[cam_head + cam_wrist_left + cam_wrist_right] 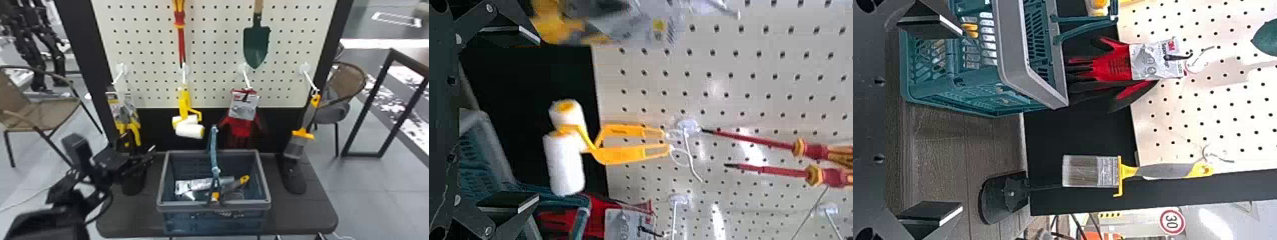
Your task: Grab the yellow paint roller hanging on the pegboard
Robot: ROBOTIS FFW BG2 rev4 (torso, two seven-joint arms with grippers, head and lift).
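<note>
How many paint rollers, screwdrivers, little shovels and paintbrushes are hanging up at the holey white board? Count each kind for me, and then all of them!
Yellow-handled paint rollers with white sleeves: 2
Red and yellow screwdrivers with long thin shafts: 2
Dark green metal trowel: 1
Flat paintbrush with a yellow and grey handle: 1
Total: 6

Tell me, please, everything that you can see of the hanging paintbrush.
The paintbrush has a grey handle with a yellow, plastic-looking tip and collar, a metallic-looking grey band and greyish-brown bristles. It hangs bristles-down, by its tip, from the rightmost white hook on the pegboard in the head view. Only the hook visibly touches it.
</note>
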